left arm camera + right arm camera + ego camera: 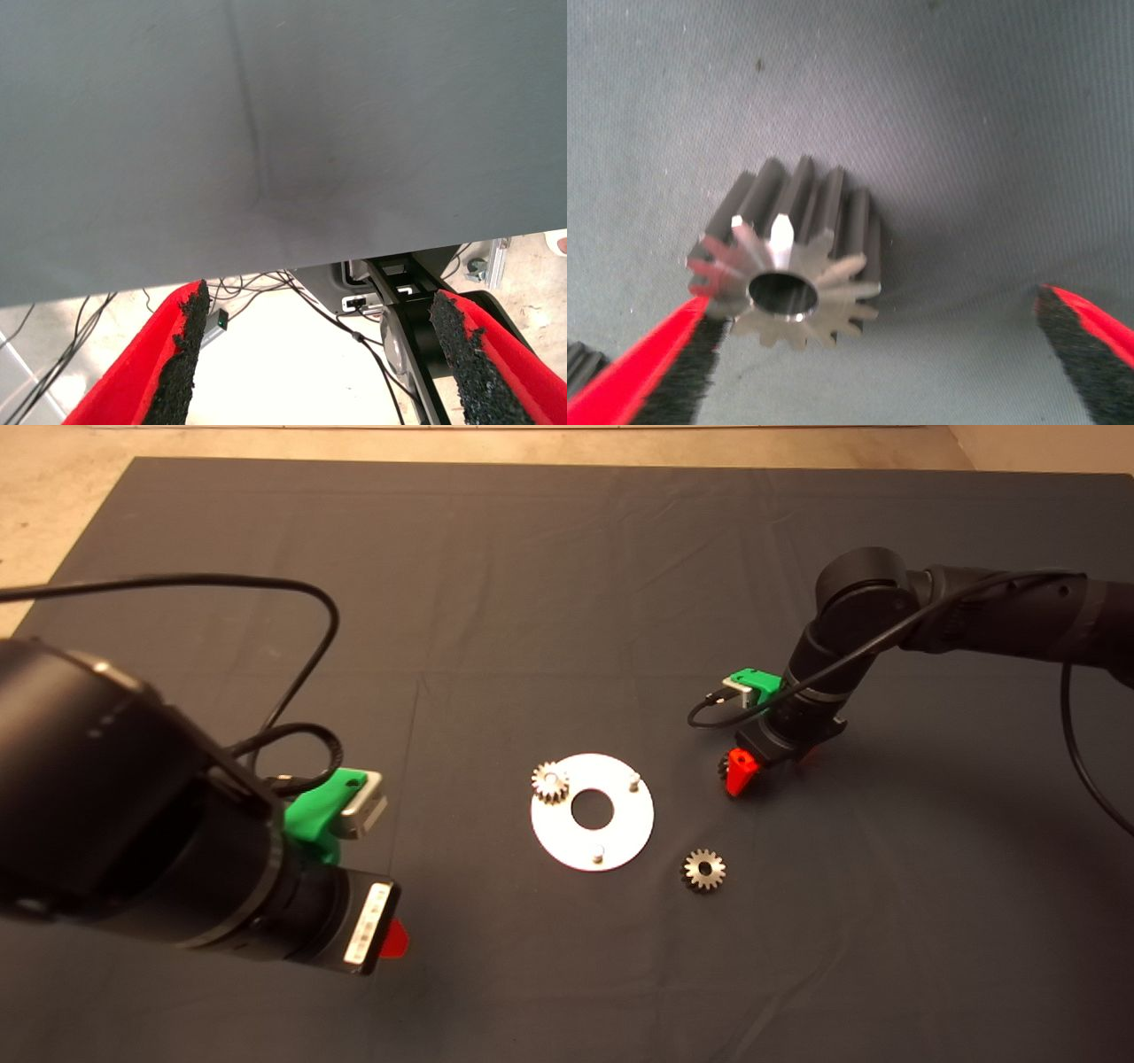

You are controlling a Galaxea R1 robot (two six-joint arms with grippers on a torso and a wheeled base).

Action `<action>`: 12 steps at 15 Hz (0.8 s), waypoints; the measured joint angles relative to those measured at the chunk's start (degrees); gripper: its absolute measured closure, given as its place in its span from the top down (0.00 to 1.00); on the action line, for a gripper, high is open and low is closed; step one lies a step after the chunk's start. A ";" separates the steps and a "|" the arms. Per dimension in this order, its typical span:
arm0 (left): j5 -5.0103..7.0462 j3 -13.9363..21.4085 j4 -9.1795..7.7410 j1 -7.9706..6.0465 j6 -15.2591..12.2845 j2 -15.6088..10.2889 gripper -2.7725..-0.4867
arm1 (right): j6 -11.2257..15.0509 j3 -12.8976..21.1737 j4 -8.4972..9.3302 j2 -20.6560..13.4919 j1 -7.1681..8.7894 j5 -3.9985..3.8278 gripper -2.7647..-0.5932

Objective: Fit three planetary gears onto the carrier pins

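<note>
Silver gear teeth fill the right wrist view: a gear (788, 270) lies on the dark mat (496, 584) between the right hand's (740, 772) spread fingers, one pad (673, 372) touching its toothed edge, the other pad (1090, 341) well clear, so that hand is open and gripping nothing. Its bore faces up toward the camera, so it seems flat, not tipped. On the white disc (620, 824) one gear (550, 782) already sits on a pin, two pins (633, 781) (599, 856) stand bare, and another gear (703, 869) lies flat on the mat just off the disc's rim. The right arm is nearer to both loose gears. Left hand (394, 939) is raised at the left, fingers apart, empty. A label on its wrist is unreadable.
</note>
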 joint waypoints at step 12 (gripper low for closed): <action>0.00 1.07 -1.69 -0.02 -0.13 -1.61 0.55 | -2.77 -0.83 -0.10 1.64 0.00 -0.02 0.69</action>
